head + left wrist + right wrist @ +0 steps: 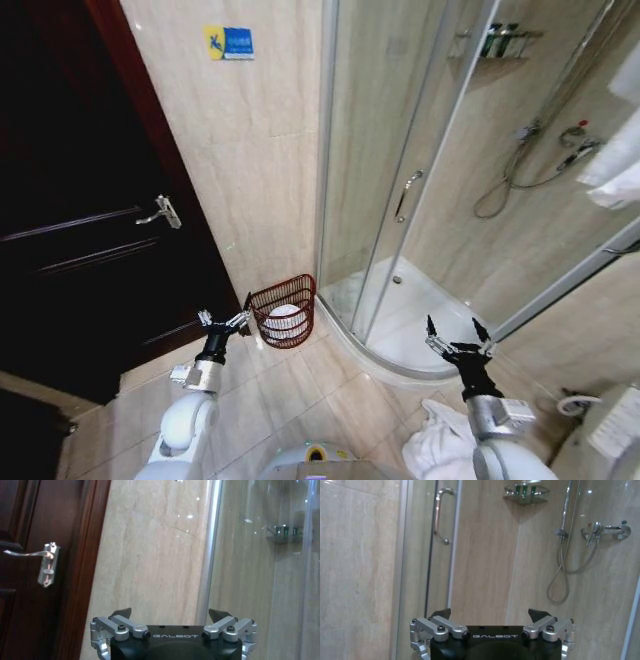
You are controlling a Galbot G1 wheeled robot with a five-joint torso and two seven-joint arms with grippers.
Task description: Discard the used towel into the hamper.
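1. Two hands of mine hang empty with fingers spread: my left hand [222, 322] beside the hamper [283, 311], my right hand [458, 334] before the shower tray [420, 330].
2. The hamper stands on the tiled floor [290, 385] in the corner where the wall meets the glass shower door [390, 150]; something white already lies inside.
3. A crumpled white towel [435, 445] lies on the floor beside my right arm, so I judge the pickup not yet begun.
4. Next, I reckon, a reach down and a pinch on a fold.
5. The hamper is dark reddish-brown openwork, thin ribs tapering downward; the towel looks soft and limp; the tiles are glossy beige stone.
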